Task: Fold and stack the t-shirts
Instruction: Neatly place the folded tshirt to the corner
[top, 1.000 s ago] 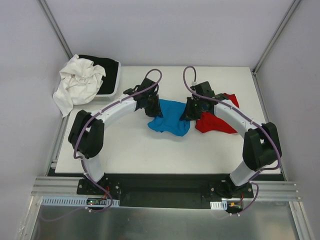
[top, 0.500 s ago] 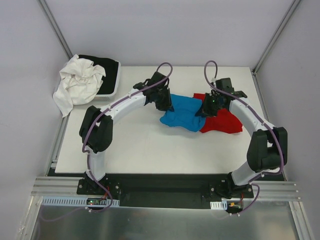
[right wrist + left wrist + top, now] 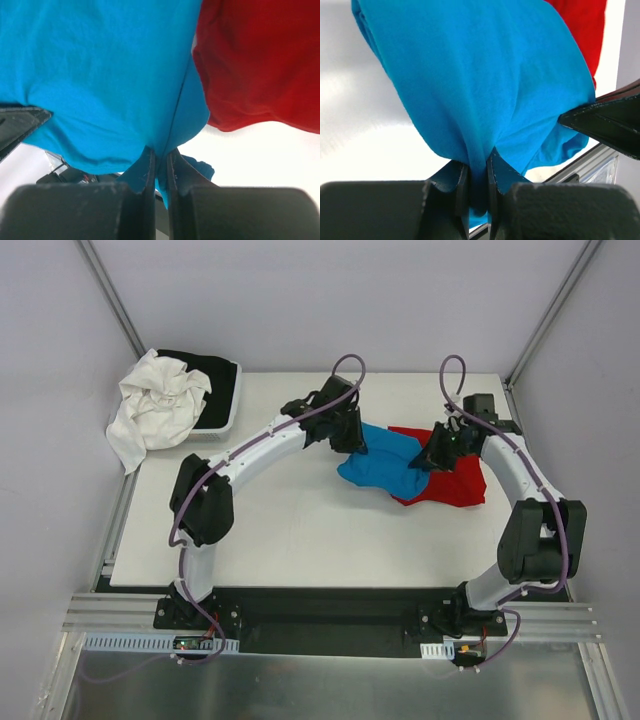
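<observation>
The turquoise-blue t-shirt [image 3: 385, 465] hangs folded between both arms over the right half of the table, its lower edge lying across the red t-shirt [image 3: 455, 480]. My left gripper [image 3: 352, 437] is shut on the blue shirt's left upper edge; fabric is pinched between its jaws [image 3: 479, 175]. My right gripper [image 3: 432, 455] is shut on the blue shirt's right upper edge [image 3: 161, 165]. In the wrist views the blue t-shirt [image 3: 470, 75] [image 3: 95, 65] fills most of the frame, with the red t-shirt [image 3: 580, 25] [image 3: 255, 60] beside it.
A white bin [image 3: 228, 410] at the table's back left holds a black garment [image 3: 205, 375] with a crumpled white garment [image 3: 155, 405] draped over its edge. The white table [image 3: 260, 530] ends at a metal rail along the near edge.
Both arms have carried the blue shirt to the right and slightly back, bringing it from the table's middle to lie partly over the red shirt. Both grips stayed shut.
</observation>
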Controlling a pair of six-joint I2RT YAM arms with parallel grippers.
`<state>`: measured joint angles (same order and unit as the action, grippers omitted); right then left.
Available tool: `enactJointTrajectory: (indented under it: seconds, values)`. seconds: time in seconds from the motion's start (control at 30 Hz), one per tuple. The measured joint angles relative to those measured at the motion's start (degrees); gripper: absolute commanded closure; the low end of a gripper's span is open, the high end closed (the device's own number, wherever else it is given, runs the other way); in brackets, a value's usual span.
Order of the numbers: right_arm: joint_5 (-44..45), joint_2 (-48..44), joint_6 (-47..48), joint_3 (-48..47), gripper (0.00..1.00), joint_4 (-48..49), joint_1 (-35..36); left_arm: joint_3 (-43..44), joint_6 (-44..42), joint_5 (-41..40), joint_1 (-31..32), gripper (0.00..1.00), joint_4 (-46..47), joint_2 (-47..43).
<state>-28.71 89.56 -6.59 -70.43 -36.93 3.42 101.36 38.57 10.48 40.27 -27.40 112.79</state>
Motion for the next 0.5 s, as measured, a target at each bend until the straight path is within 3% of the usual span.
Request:
enactJointTrajectory:
  seconds: [0.5]
  values:
    - [-0.94,1.03,0.83,-4.28,0.99,-4.44,-8.85,16.41,1.75,-0.87,3.19,1.00,-2.54,13.66]
